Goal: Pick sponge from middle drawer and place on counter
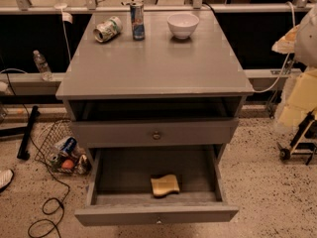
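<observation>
The pale yellow sponge (pixel 165 185) lies flat in the middle drawer (pixel 156 213), near its front, a little right of centre. The drawer is pulled out wide towards me. The grey counter (pixel 158 66) spans the cabinet top above it. A blurred white part of my arm (pixel 308 31) shows at the right edge, level with the counter. My gripper itself is in view there.
A white bowl (pixel 183 25), an upright can (pixel 137 21) and a can on its side (pixel 107 29) stand at the counter's back. The drawer above with the round knob (pixel 156 135) is closed. A wire basket (pixel 62 152) and cables lie on the floor left; a black wheeled object (pixel 299 108) stands right.
</observation>
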Action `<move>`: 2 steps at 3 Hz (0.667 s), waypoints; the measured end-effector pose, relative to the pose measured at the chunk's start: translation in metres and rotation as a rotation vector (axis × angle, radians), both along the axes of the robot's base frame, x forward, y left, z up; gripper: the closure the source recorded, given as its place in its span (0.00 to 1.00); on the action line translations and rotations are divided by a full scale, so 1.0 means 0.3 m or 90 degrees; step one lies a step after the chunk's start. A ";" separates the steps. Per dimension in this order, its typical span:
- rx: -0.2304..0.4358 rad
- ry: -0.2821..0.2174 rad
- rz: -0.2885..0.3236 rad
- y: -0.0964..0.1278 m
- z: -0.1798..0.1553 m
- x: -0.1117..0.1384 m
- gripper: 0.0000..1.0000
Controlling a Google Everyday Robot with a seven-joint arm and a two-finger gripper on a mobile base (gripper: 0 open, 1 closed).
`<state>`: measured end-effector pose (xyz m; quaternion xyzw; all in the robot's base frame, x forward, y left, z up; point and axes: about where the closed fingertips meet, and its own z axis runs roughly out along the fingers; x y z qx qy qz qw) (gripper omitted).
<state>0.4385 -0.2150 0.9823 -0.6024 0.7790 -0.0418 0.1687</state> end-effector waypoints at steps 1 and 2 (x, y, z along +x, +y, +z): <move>0.001 -0.004 0.000 0.005 -0.023 0.004 0.00; 0.010 0.006 0.004 0.011 -0.147 0.018 0.00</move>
